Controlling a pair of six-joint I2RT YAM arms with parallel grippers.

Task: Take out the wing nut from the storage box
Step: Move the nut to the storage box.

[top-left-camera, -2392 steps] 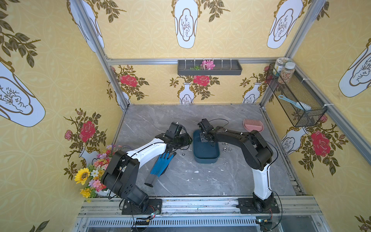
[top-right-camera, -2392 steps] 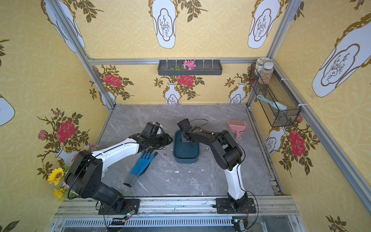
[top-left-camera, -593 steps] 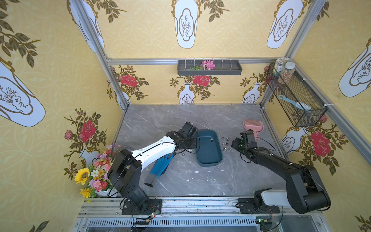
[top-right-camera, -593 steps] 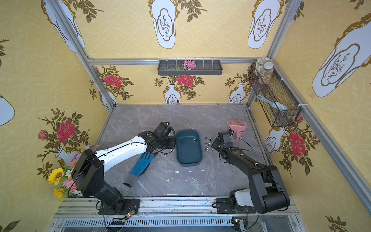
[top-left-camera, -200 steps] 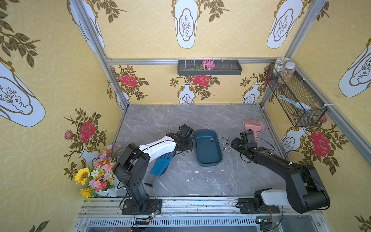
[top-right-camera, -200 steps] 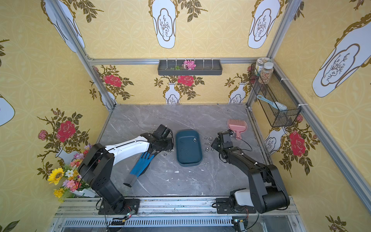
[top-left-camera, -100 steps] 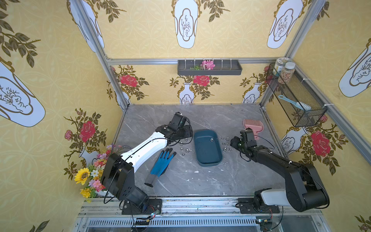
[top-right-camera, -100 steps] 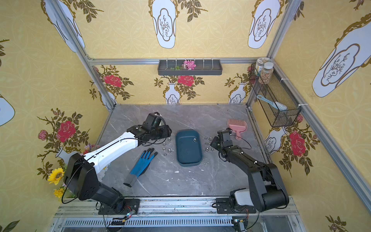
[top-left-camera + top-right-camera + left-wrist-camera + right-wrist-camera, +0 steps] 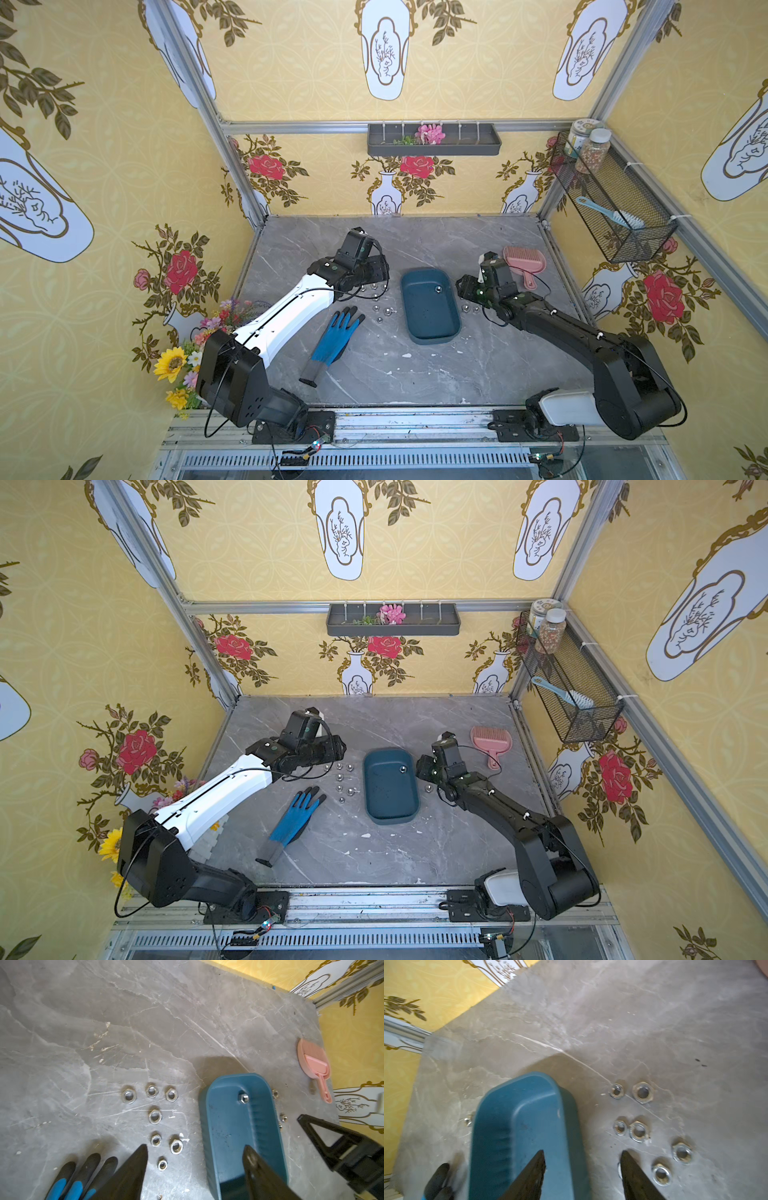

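Left jaws have parted and lifted off the nuts [image 9: 154, 1116] left of the box [image 9: 428, 320] (release apparently done); one nut [image 9: 437, 287] remains inside, upper right corner. Right jaws apart, empty.

Yellow wallpaper [image 9: 291, 62] with vases, roses; grey marble tabletop [image 9: 415, 374]; aluminium frame [image 9: 291, 126]; dark wall shelf [image 9: 478, 150]; black mesh basket [image 9: 623, 232] on side wall.

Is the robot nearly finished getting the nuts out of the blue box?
Nearly. Many small silver metal nuts already lie on the grey table beside the shallow teal plastic storage box. Both the left gripper and right gripper are open and empty. One silver nut is left inside.
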